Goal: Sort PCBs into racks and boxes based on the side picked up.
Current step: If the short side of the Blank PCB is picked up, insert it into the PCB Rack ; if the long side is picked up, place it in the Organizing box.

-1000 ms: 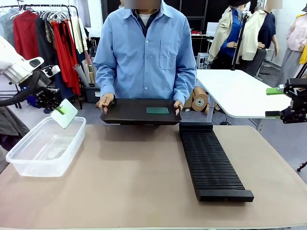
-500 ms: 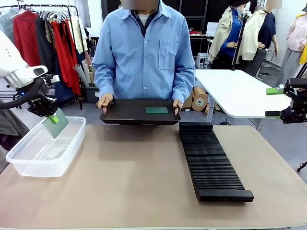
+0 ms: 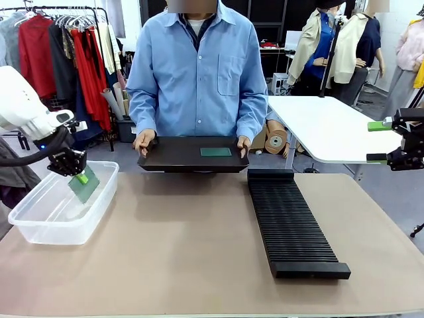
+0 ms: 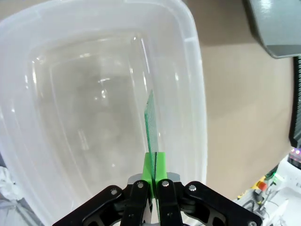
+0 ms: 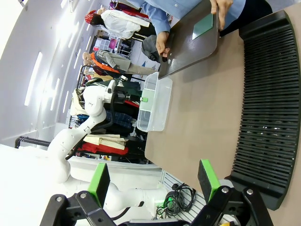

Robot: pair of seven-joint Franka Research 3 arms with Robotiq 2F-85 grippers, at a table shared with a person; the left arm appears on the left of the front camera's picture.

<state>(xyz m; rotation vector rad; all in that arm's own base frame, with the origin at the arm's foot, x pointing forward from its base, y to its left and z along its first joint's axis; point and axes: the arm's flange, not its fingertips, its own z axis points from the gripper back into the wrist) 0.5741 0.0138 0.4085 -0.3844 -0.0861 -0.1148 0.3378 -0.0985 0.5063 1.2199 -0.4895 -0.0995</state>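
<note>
My left gripper is shut on a green PCB, holding it down inside the clear plastic box at the table's left. In the left wrist view the same PCB stands edge-on between the green pads, above the box's floor. A second PCB lies on the shallow black tray that the person holds with both hands at the far edge. The ribbed black rack lies right of centre. My right gripper hangs open and empty off the table's right side; its fingers do not frame the rack.
A white table stands behind at the right. Clothes racks fill the far left background. Bare brown tabletop stretches between the box and the rack.
My left gripper has lowered and swung the PCB from above the box's rim down into the box. The right arm and the person's tray have stayed still.
</note>
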